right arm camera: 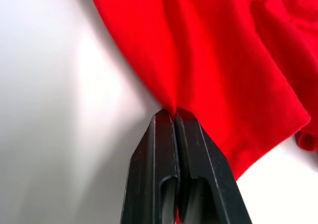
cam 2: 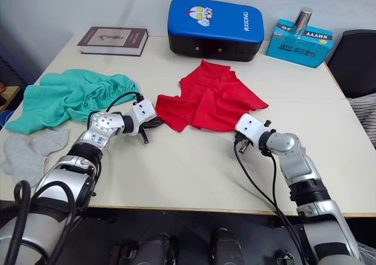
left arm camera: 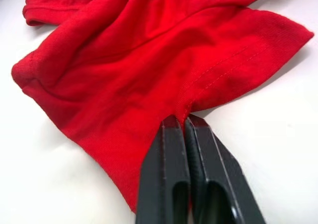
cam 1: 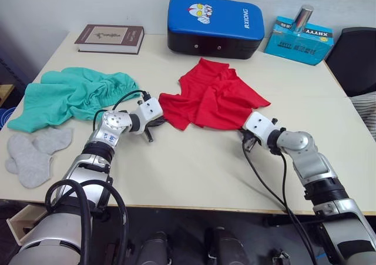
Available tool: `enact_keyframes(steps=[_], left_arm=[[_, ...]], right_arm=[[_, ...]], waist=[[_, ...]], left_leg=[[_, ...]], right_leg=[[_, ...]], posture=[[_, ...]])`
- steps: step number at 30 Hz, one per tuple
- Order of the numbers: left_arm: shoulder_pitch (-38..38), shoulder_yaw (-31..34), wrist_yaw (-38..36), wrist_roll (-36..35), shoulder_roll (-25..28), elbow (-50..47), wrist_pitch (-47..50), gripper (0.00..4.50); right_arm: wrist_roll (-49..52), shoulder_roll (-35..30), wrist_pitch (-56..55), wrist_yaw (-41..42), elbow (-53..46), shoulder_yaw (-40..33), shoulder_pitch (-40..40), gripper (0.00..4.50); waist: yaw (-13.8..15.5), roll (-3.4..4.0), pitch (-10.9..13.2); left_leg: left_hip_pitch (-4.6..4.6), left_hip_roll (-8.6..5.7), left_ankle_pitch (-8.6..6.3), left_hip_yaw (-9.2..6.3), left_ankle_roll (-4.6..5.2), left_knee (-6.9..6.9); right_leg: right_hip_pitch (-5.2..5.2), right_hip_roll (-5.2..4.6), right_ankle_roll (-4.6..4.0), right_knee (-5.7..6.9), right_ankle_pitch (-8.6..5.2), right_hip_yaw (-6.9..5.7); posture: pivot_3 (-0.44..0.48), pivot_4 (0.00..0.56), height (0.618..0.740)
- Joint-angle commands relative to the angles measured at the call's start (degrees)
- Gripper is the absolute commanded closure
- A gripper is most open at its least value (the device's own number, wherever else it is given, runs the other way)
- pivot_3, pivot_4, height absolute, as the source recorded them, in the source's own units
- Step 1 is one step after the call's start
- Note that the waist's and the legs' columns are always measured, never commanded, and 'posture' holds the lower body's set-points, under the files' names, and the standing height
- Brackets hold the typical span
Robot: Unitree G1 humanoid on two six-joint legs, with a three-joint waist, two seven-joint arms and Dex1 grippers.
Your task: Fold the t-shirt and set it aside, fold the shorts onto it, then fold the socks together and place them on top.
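Observation:
The red t-shirt (cam 1: 211,97) lies crumpled in the middle of the table. My left gripper (cam 1: 157,121) is shut on the t-shirt's near left edge (left arm camera: 189,102), the cloth pinched between its fingers. At the near right corner my right gripper (cam 1: 247,137) is shut on the hem (right arm camera: 171,102). The teal shorts (cam 1: 73,94) lie bunched at the left of the table. Two grey socks (cam 1: 36,153) rest flat near the front left edge, apart from both grippers.
A brown book (cam 1: 110,38) lies at the back left. A blue padded case (cam 1: 215,24) stands behind the t-shirt, and a blue box (cam 1: 299,40) with a metal cylinder (cam 1: 302,17) on it sits at the back right. A dark chair (cam 1: 355,59) stands beyond the right edge.

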Motion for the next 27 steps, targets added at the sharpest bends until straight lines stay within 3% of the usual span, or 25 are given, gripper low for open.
enact_keyframes(steps=[1, 7, 10, 13, 18, 21, 27], left_arm=[[3.0, -0.3, -2.6, 1.2, 0.2, 3.5, 2.4, 4.48], [5.3, 7.6, -20.9, -9.8, 3.1, -5.4, 9.2, 4.48], [13.2, 8.6, -30.3, -14.9, 8.3, -21.8, 14.1, 4.48], [22.1, 10.4, -33.6, -20.2, 12.7, -39.0, 22.1, 4.48], [38.4, 15.2, -33.9, -27.7, 19.9, -63.5, 32.6, 4.48], [47.4, 18.3, -31.5, -30.7, 22.3, -73.5, 37.4, 4.48], [58.5, 21.2, -20.4, -31.0, 20.4, -86.0, 42.5, 4.48]], right_arm=[[1.8, -1.8, 0.3, 0.8, -4.3, -2.8, 1.8, 4.50], [6.9, -4.6, 2.1, 4.2, -14.0, -7.3, 7.2, 4.50], [9.1, -8.0, 3.0, 6.5, -19.2, -10.5, 12.8, 4.50], [10.7, -10.7, 2.8, 8.0, -22.4, -13.2, 18.1, 4.50], [15.3, -14.5, 1.8, 13.2, -29.0, -18.1, 28.4, 4.50], [17.0, -16.9, 1.1, 16.3, -32.8, -20.5, 35.1, 4.50], [14.1, -18.3, 2.1, 15.0, -38.1, -25.2, 48.2, 4.50]], waist=[[-0.1, 0.00, 0.0], [-0.8, 0.02, 0.0], [-1.4, 0.03, 0.0], [-1.7, 0.05, 0.1], [-1.5, 0.10, 0.1], [-1.4, 0.15, 0.1], [-0.2, 0.16, 0.2]], left_leg=[[0.01, 0.00, 0.00, 0.00, 0.00, -0.01], [-0.11, 0.07, -0.03, 0.06, -0.06, -0.13], [-0.23, 0.13, -0.07, 0.04, -0.10, -0.18], [-0.29, 0.19, -0.17, 0.09, -0.10, -0.19], [-0.23, 0.17, -0.20, -0.01, -0.04, -0.13], [-0.04, 0.17, -0.28, -0.04, -0.03, -0.21], [-0.02, 0.16, -0.42, -0.13, 0.08, -0.22]], right_leg=[[0.00, 0.00, 0.00, 0.00, 0.00, 0.00], [-0.14, 0.12, 0.00, -0.01, 0.00, -0.03], [-0.18, 0.20, 0.00, -0.06, 0.00, -0.08], [-0.21, 0.18, -0.01, -0.17, -0.01, -0.21], [-0.11, 0.03, -0.02, -0.20, -0.02, 0.15], [0.00, -0.02, -0.06, -0.30, -0.05, 0.27], [0.01, -0.11, -0.11, -0.32, -0.07, 0.30]], posture=[[0.000, 0.150, 0.740], [0.000, 0.150, 0.740], [0.000, 0.150, 0.740], [0.000, 0.150, 0.740], [0.000, 0.150, 0.740], [0.000, 0.150, 0.740], [0.000, 0.150, 0.740]])
